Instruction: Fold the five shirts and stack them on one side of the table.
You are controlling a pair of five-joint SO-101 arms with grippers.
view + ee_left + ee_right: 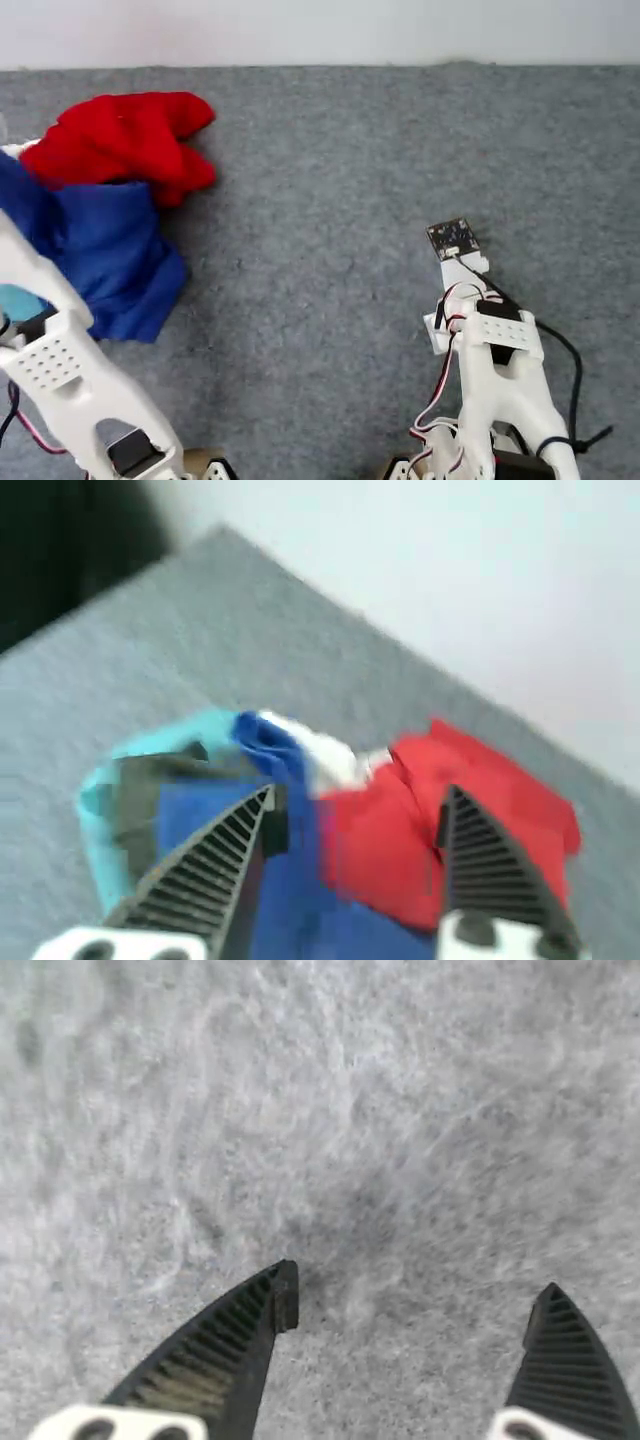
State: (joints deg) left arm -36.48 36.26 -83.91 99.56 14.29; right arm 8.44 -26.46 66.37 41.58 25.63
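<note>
My left hand (358,795) hung over the pile of shirts (100,210), and its two fingers were wide apart. They were not closed on any cloth. Under that hand I saw the red shirt (480,810) and the dark blue shirt (290,880) lying bunched up and touching each other. A bit of a white shirt (325,760) poked out where the red and the blue met. A light blue shirt (100,800) stuck out from under the dark blue one, on the side away from the red. None of them looked folded; they were all crumpled. From above, the pile sat on my left side of the grey bench (350,180). The red shirt was farther from me, near the back edge by the white wall (320,30), and the dark blue shirt was closer to me. My left arm (60,370) went partly over the blue cloth. My right hand (420,1278) was well apart from the pile, over on my right side. Its fingers were open too, and the fuzzy grey bench showed between them.
</note>
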